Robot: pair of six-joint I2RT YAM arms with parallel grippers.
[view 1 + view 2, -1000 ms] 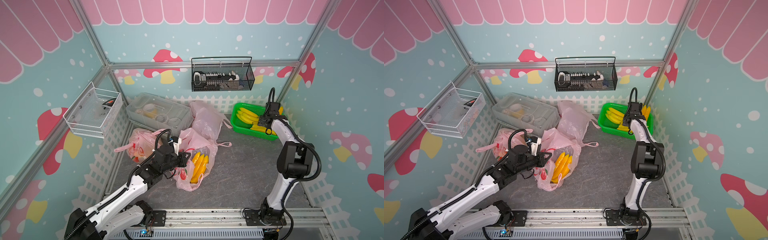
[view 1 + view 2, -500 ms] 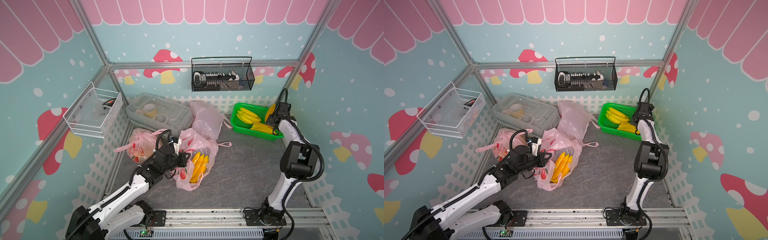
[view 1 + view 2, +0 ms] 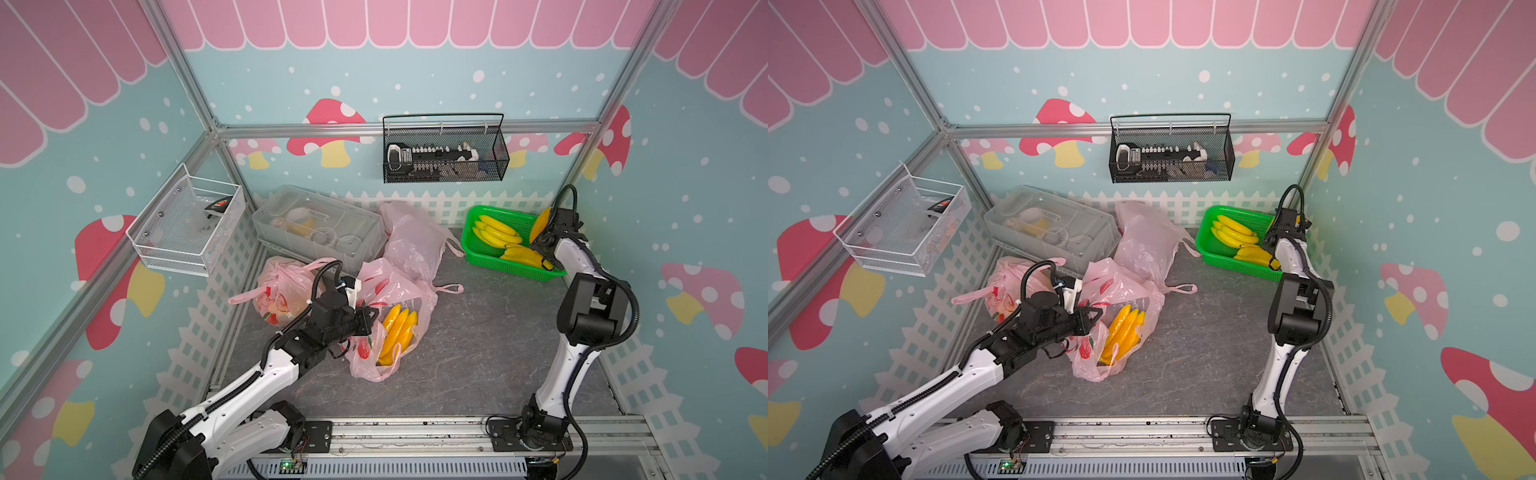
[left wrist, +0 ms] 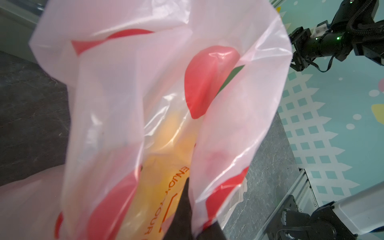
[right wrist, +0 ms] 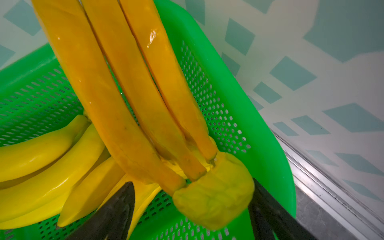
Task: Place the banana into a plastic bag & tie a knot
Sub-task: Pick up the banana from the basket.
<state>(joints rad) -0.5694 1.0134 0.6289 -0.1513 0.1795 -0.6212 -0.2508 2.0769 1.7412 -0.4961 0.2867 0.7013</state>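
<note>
Right wrist view shows the right end effector [image 5: 192,185] with its jaws spread wide around the stem of an orange banana bunch [image 5: 124,93]. One finger lies against the stem and a gap shows beside the other, so whether it grips the bunch cannot be told. In both top views that bunch [image 3: 541,224] stands upright at the right end of the green basket [image 3: 507,214], right of frame centre, above yellow bananas [image 3: 496,232] lying inside.

Near the lower centre of the frame, the left end effector [image 3: 368,322] is closed on the rim of the pink plastic bag [image 3: 386,286], which sits on the grey desk [image 3: 478,332]. A second bunch [image 3: 399,332] lies inside that bag. In the left wrist view the bag's film [image 4: 228,124] fills most of the frame.
</note>
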